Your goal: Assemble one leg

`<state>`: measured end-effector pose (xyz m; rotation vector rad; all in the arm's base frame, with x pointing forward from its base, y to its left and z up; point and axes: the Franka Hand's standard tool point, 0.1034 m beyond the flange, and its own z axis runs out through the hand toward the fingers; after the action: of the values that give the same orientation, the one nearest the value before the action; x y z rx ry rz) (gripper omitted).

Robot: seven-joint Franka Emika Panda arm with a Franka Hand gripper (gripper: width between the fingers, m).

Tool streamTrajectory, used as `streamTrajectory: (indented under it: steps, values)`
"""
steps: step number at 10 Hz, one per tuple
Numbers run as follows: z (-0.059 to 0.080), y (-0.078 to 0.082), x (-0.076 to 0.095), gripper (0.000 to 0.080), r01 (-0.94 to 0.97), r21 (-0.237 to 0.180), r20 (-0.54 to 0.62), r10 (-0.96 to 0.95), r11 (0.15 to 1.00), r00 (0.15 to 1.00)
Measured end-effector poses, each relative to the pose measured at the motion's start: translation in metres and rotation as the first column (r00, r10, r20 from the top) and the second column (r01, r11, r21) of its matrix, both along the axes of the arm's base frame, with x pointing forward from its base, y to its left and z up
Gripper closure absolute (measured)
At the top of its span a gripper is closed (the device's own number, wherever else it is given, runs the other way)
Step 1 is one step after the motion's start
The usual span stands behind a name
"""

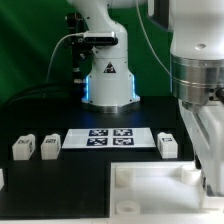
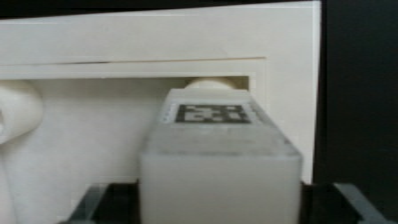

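Observation:
In the wrist view a leg (image 2: 217, 150), a white block with a square marker tag on its face, sits between my gripper (image 2: 217, 206) fingers; the jaws are opening from its sides. Its rounded far tip (image 2: 210, 86) is up against the white square panel (image 2: 107, 50), at an opening under the raised rim. In the exterior view the arm comes down at the right over the panel's (image 1: 150, 190) right side; the gripper (image 1: 203, 176) is mostly hidden by the wrist, and the leg barely shows there.
The marker board (image 1: 110, 139) lies mid-table. Two loose legs (image 1: 23, 148) (image 1: 50, 146) stand at the exterior view's left, another (image 1: 167, 145) right of the marker board, and one more at the left edge (image 1: 2, 178). The robot base (image 1: 108, 80) stands behind.

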<state>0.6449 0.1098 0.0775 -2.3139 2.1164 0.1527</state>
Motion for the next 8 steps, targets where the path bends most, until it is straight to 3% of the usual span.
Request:
streamTrajectory:
  steps: [2, 4, 7, 8]
  values:
    - [0.005, 0.012, -0.002, 0.0156, -0.356, -0.043, 0.024, 0.357, 0.934, 0.934]
    - [0.006, 0.008, -0.005, 0.0151, -0.559, -0.042, 0.033, 0.560, 0.828, 0.828]
    - [0.002, 0.003, -0.003, 0.0151, -0.824, -0.049, 0.086, 0.824, 0.565, 0.560]
    - [-0.003, 0.000, -0.007, 0.0151, -0.854, -0.029, 0.104, 0.851, 0.520, 0.515]
